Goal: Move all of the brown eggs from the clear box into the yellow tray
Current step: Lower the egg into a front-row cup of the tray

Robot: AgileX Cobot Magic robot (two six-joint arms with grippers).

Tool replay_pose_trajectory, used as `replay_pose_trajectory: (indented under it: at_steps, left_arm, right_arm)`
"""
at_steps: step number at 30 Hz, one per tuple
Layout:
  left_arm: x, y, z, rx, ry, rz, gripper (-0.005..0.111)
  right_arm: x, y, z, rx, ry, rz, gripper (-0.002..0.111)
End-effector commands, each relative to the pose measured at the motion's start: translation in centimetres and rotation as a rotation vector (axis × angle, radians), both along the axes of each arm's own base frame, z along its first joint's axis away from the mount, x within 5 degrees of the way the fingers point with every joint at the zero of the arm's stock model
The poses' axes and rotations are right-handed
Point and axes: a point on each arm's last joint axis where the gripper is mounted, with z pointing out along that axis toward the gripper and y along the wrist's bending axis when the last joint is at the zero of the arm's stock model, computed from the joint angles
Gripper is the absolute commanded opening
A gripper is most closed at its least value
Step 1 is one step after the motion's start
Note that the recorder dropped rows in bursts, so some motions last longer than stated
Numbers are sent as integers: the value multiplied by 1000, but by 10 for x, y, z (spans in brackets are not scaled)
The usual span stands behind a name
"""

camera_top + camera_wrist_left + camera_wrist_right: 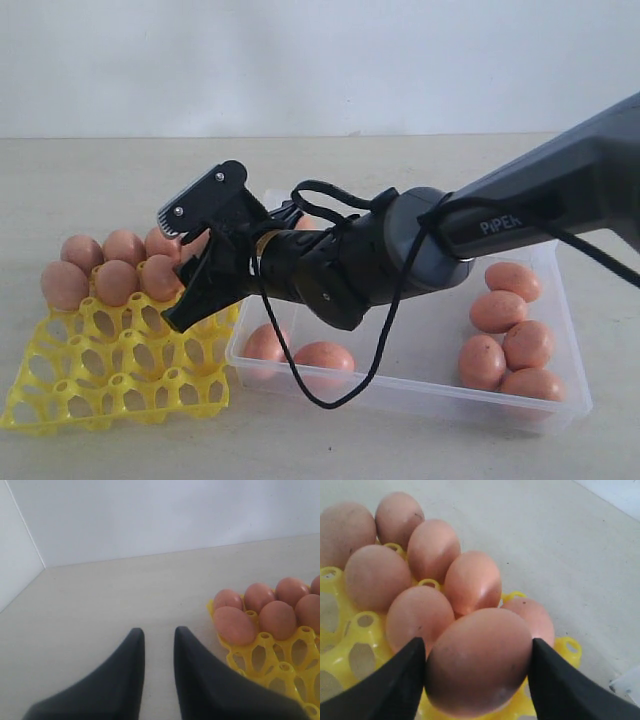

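The pale table (100, 600) is seen in all three views. On the dark right arm (520, 215), white lettering reading "PiPER" is made out in the exterior view only, and a black cable (375, 350) is looped under the wrist. The clear box (420, 385) is placed under that arm, behind the right pincer (476, 652). Eight brown eggs (500, 310) are counted in it, five at the end far from the pincer and three nearer. The yellow tray (110, 370) is set directly below the pincer. One egg (480, 670) is gripped between its jaws, just above the tray's edge cells. Seven more are shown seated beyond it in the right wrist view. The left pincer (159, 635) appears only in its own wrist view, where it is narrowly parted and empty and the tray lies ahead and to one side.
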Motion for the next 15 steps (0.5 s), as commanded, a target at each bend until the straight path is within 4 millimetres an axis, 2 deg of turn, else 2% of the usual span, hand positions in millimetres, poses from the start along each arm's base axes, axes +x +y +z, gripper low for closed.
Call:
replay_pose_trajectory:
  at_steps: [1,15]
  left_arm:
    - [0,0,-1,-4,-1,2,22]
    - [0,0,-1,-4,-1,2,22]
  right_arm:
    - [1,1,4,24,-22,1,0]
    - [1,1,4,22,-22,2,0]
